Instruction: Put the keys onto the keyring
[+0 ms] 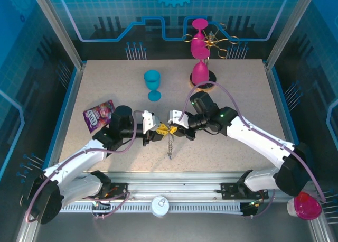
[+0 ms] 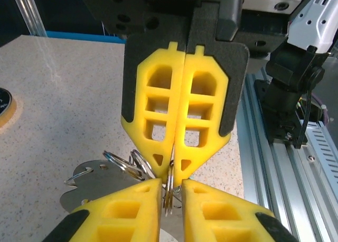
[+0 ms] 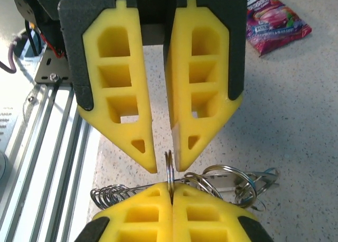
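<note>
Across the speckled table [image 1: 237,99], up from the near edge, two white arms angled inward to a meeting point at mid-table. Well behind that point, a pink cup stand [image 1: 201,67] and a blue goblet [image 1: 152,85]. Off to the left, near the left arm, a purple snack packet [image 1: 99,114]. Tip to tip at the centre, the left gripper [image 1: 158,130] and the right gripper [image 1: 173,130], yellow fingers facing one another. Right gripper pressed fully closed, with the keyring [image 3: 169,167] pinched edge-on between its fingertips and standing up past them. Left gripper parted by only a narrow slit, with the ring's rim inside that slit between the two tips; no telling from either wrist view whether rim and pads touch. Just beside the right fingertips, well above the table, a bunch of silvery rings [image 3: 227,179]. In the left wrist view, more loops and a flat silvery piece [image 2: 79,194], too bunched to pick out single keys. Just below the fingertips in the top view, toward the near edge, a short coiled chain [image 1: 169,146].
</note>
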Robot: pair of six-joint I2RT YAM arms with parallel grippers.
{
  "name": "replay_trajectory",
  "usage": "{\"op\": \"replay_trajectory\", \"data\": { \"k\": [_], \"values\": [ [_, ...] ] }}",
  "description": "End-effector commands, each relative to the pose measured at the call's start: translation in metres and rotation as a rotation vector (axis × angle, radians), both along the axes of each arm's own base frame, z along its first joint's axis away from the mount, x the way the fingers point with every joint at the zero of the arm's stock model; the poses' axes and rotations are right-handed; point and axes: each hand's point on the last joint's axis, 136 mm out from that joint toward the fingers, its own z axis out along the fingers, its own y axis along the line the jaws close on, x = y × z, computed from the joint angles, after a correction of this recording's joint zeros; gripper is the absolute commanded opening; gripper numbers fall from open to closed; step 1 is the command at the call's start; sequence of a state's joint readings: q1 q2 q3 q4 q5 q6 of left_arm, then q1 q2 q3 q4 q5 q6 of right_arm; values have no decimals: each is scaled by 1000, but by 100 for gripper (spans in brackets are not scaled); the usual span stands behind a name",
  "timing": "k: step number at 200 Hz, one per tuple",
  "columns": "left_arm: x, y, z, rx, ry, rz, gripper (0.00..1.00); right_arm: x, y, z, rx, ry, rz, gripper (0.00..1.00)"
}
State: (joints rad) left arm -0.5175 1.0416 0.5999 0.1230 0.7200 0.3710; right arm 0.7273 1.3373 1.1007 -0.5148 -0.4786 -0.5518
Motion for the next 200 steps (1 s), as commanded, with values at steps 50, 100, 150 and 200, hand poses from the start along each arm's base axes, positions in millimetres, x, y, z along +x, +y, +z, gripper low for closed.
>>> {"op": "replay_trajectory", "data": {
  "k": [50, 100, 150, 200],
  "values": [
    [-4, -4, -1, 19, 10, -36, 10, -7, 16, 14, 3, -7, 91, 0],
    [-1, -5, 8, -49, -3, -12, 0, -5, 14, 27, 110, 11, 50, 12],
    [-7, -4, 13, -129, -11, -12, 0, -3, -3, 33, 274, 109, -4, 27],
    [-9, -4, 18, -161, -15, -16, 0, -2, -3, 24, 280, 125, -8, 28]
  ]
}}
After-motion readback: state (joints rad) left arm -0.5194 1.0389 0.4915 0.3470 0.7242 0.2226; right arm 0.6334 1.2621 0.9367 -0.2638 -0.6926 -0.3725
